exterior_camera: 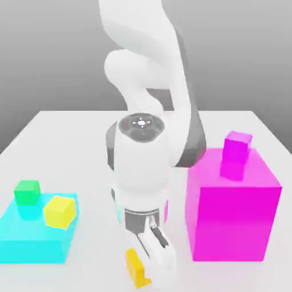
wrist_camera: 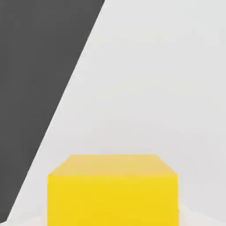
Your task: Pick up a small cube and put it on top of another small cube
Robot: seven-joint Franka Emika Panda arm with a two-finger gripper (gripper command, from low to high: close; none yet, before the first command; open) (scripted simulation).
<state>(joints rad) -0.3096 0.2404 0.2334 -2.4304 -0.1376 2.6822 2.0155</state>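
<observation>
Pale desk, grey beyond. We find the orange cube between the fingers, which are clamped on its sides; next, we judge, fingers and cube must rise together, cube kept square between them.

A pale tabletop with two big blocks set on it.
The smooth, off-white table carries a large magenta block standing upright; well apart from that block, toward the exterior view's left, a lower, flatter cyan block lies directly on the table. Between the two, nearer the viewer than the magenta block, is a small orange-yellow cube at the table, though whether it touches the surface is hard to tell.
</observation>
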